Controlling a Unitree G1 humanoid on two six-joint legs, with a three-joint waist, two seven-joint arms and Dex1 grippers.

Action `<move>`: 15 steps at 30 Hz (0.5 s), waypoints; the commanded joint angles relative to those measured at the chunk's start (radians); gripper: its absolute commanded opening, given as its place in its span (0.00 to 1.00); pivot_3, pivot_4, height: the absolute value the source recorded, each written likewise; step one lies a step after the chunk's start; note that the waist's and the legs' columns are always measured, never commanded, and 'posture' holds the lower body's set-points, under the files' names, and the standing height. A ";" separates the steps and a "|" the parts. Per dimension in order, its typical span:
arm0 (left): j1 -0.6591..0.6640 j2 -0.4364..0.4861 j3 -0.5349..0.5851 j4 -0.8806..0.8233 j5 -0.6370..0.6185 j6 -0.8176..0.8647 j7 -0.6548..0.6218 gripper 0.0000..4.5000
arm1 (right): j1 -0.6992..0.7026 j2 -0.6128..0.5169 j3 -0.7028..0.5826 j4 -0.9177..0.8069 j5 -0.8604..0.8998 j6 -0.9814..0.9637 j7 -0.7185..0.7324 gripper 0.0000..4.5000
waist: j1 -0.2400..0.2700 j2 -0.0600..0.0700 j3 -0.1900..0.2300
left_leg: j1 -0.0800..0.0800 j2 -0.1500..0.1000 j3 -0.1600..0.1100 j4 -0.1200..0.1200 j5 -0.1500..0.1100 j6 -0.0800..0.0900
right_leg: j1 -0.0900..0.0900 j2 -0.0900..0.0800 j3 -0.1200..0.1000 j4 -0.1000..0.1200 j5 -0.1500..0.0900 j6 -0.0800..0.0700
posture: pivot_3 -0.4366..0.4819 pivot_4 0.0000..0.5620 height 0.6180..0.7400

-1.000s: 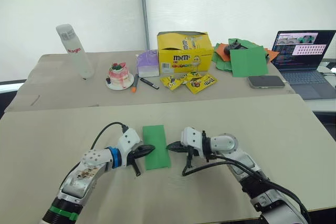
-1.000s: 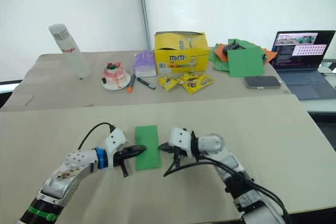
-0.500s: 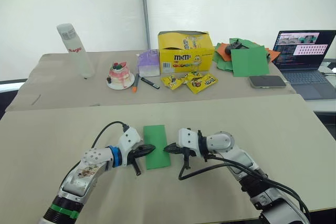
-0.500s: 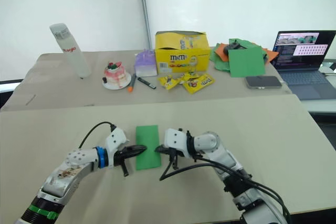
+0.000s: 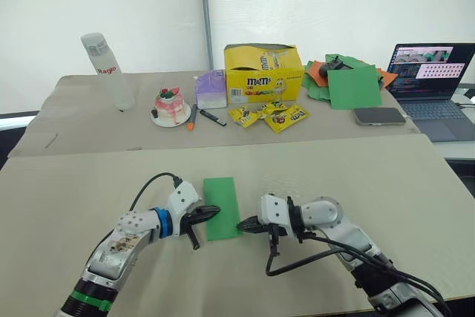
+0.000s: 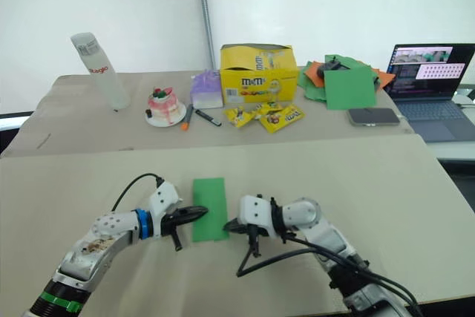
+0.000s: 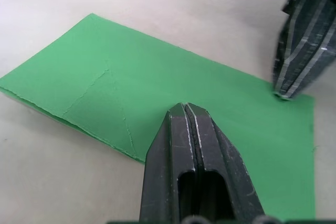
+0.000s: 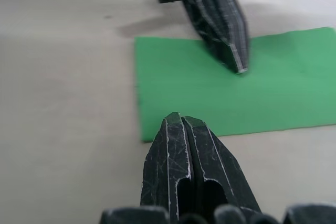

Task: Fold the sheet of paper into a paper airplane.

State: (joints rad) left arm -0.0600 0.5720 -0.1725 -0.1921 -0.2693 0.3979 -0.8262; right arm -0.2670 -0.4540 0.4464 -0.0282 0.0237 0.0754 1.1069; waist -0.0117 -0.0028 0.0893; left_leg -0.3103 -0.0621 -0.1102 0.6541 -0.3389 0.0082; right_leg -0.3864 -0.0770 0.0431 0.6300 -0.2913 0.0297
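My left end effector [image 5: 210, 211] is clenched, tip pressing the sheet of paper [image 5: 222, 208] at lower centre. My right end effector [image 5: 246, 225], also clenched, sits at its near-right corner. If either tip drags, I judge the thin sheet could skid on the surface [image 5: 356, 176] and skew the crease.

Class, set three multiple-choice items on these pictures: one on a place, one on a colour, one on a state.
1. Where is the sheet?
A. between the two tools
B. on the laptop
C. inside the yellow box

2. What colour is the sheet?
A. orange
B. green
C. white

3. How are the left tool fingers?
A. wide apart
B. closed together
C. holding a pen

Key: 1 A, the left tool and right tool flank it; 2 B, plainly bright green; 3 B, no gap shows between them.
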 commanded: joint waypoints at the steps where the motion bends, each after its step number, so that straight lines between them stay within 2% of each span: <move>1: 0.018 0.010 -0.020 0.027 0.019 0.043 0.000 0.00 | 0.050 -0.017 0.082 -0.013 -0.019 0.063 0.037 0.01 | 0.000 0.000 0.000 | 0.000 0.000 0.000 0.000 0.000 0.000 | 0.000 0.000 0.000 0.000 0.000 0.000 | 0.48 0.27 1.00; 9: 0.002 0.004 -0.024 0.038 0.020 0.044 -0.006 0.00 | 0.067 -0.057 0.088 -0.058 -0.007 0.113 0.058 0.01 | 0.003 0.000 0.000 | 0.001 0.000 0.000 -0.002 0.000 0.000 | 0.000 0.000 0.000 0.000 0.000 0.000 | 0.48 0.27 1.00; 15: -0.004 -0.003 -0.021 0.042 0.013 0.041 -0.012 0.00 | 0.053 -0.084 0.016 -0.135 0.076 0.181 0.057 0.01 | 0.008 -0.002 0.001 | 0.001 0.000 0.000 -0.002 0.000 0.000 | 0.000 0.000 0.000 -0.001 0.000 0.000 | 0.48 0.27 1.00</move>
State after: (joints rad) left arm -0.0805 0.5636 -0.1776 -0.1830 -0.2720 0.4150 -0.8382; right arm -0.2271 -0.5124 0.4633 -0.1498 0.0823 0.2058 1.1366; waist -0.0032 -0.0045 0.0902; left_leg -0.3099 -0.0624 -0.1101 0.6520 -0.3387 0.0080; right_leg -0.3864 -0.0773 0.0431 0.6287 -0.2913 0.0296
